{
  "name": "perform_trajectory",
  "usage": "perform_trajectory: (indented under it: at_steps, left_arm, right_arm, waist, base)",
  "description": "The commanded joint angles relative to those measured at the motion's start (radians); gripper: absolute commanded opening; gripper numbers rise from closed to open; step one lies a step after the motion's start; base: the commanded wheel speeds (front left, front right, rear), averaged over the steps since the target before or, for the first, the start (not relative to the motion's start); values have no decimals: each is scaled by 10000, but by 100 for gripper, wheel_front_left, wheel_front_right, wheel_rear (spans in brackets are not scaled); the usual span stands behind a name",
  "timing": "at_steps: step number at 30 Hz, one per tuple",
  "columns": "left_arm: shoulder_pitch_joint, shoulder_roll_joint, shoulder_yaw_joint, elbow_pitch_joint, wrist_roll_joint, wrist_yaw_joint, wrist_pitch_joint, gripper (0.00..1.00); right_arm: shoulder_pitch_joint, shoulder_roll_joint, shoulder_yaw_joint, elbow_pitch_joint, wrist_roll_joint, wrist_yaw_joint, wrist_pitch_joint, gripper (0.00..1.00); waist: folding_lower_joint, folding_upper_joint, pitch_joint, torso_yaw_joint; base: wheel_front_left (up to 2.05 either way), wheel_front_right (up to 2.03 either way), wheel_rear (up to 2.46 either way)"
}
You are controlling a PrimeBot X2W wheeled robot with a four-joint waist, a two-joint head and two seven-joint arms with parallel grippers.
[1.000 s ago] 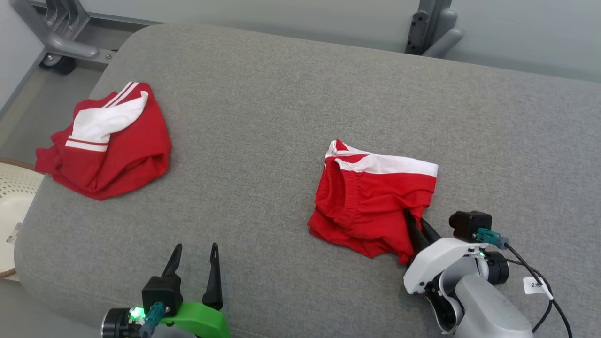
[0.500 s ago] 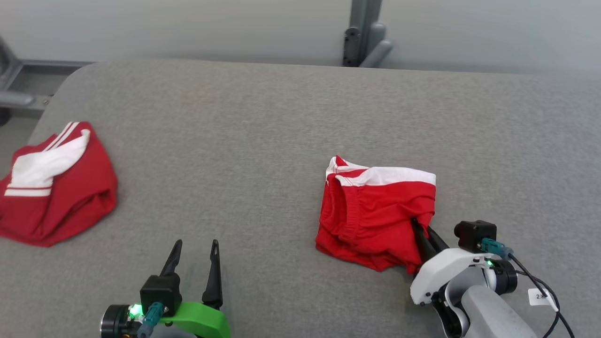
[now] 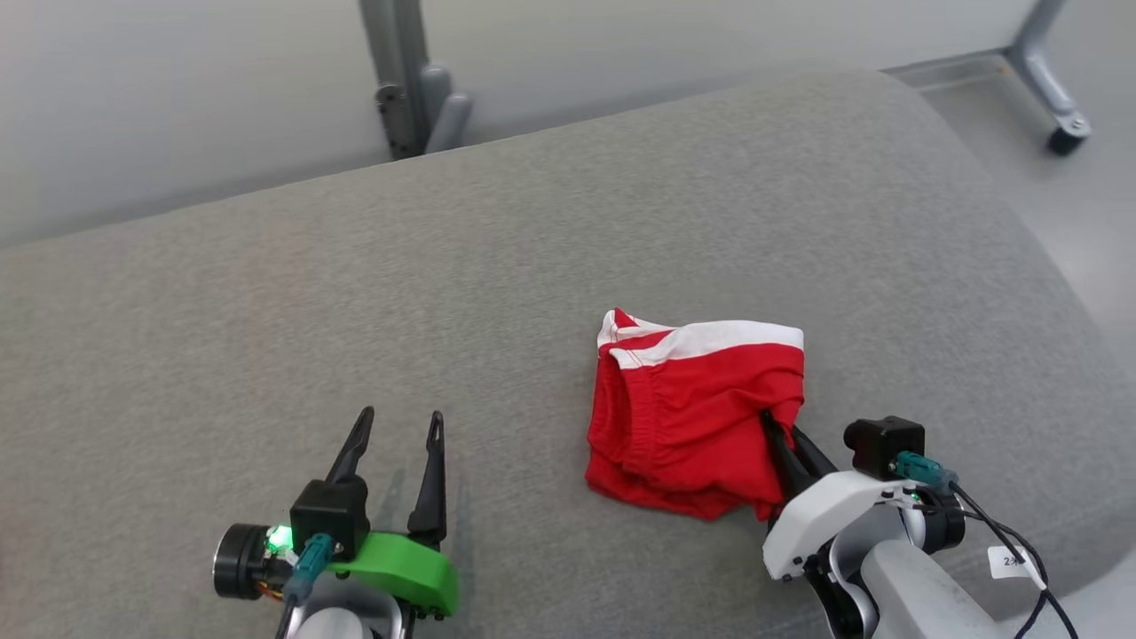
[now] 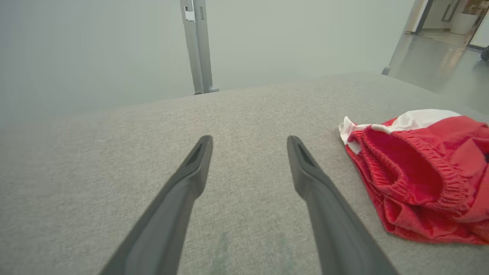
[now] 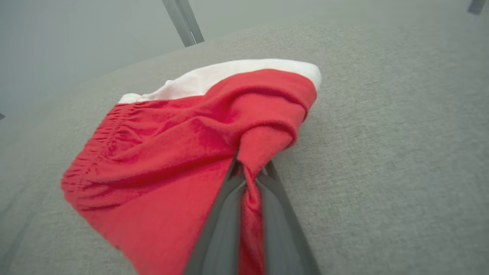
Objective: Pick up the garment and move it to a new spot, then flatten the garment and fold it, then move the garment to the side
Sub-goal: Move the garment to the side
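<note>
Since a second ago the head camera has swung round, so the whole picture has shifted; the right gripper has drawn its fingers together on the cloth; the garment lies against that gripper as it did. The garment, red shorts with a white band, sits crumpled on the grey cushion, at about four o'clock from the middle of the head view; its white band runs along its twelve o'clock edge; the gathered waist opening faces nine o'clock. The right gripper comes in from five o'clock and is clenched on a pinched fold at the garment's four o'clock corner; in the right wrist view a twist of red fabric runs down between the two dark fingers. The left gripper sits at seven o'clock, fingers spread wide and released over the cushion, well apart from the garment, which lies toward its three o'clock. A grey metal post stands beyond the cushion at eleven o'clock.
</note>
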Motion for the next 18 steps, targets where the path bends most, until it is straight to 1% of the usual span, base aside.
perform_trajectory:
  at_steps: [1, 4, 9, 13, 18]
  left_arm:
    - [-274, 33, -98, -90, 97, -10, 0, 100]
    - [-413, 38, -242, -138, 240, -67, 0, 100]
    - [-597, 44, -273, -205, 443, -186, 0, 100]
    - [-840, 44, -228, -235, 664, -331, 0, 100]
    - [-1191, 80, -94, -305, 989, -447, 0, 100]
  right_arm:
    - [-3, -29, 67, -121, 131, -9, -3, 0]
    - [-52, -20, 158, -203, 197, -9, -3, 0]
    - [-250, -5, 114, -352, 227, -9, -3, 0]
    - [-562, -17, 44, -475, 98, -9, -3, 0]
    - [-1532, -291, -220, -338, -142, -9, -3, 0]
  waist:
    - [0, 87, 288, -1937]
    - [0, 87, 528, -2067]
    - [0, 87, 933, -1946]
    - [0, 87, 1472, -1493]
    - [0, 87, 2242, -614]
  base:
    - [0, 0, 0]
    - [0, 0, 0]
    - [0, 0, 0]
    - [0, 0, 0]
    - [0, 0, 0]
